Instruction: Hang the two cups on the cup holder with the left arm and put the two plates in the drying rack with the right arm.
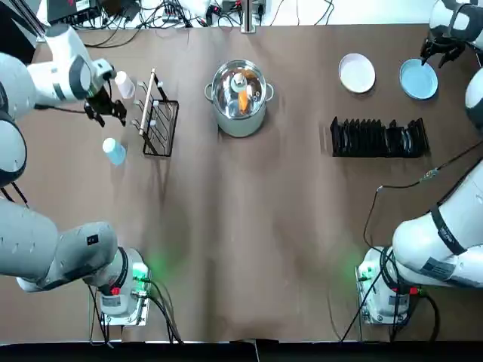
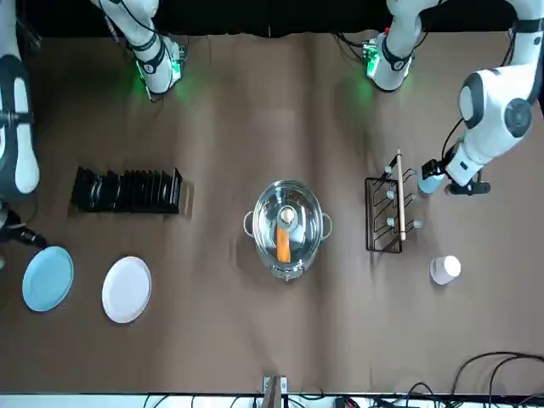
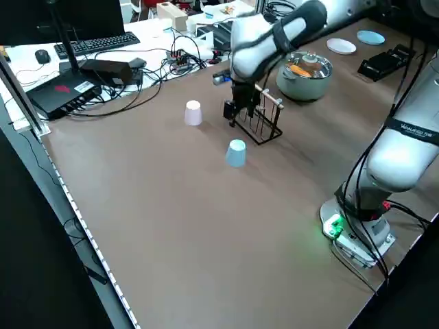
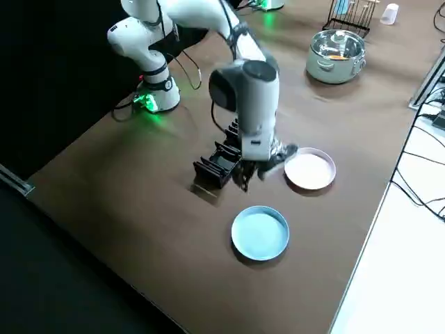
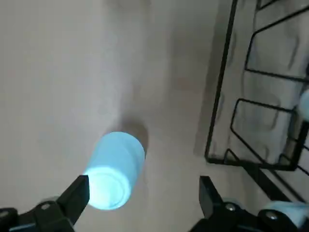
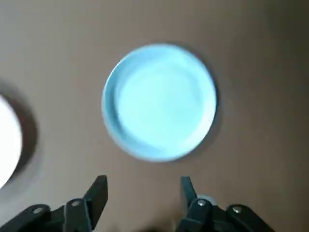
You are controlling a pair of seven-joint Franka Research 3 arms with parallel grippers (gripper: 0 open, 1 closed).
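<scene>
Overhead, left pincer spread near light blue cup; right pincer spread beside light blue plate

So both arms are stretched out over the table, bases at the robot's edge. The left gripper is held open, pointed down on the left side; the right gripper is likewise open, over on the right side.
</scene>
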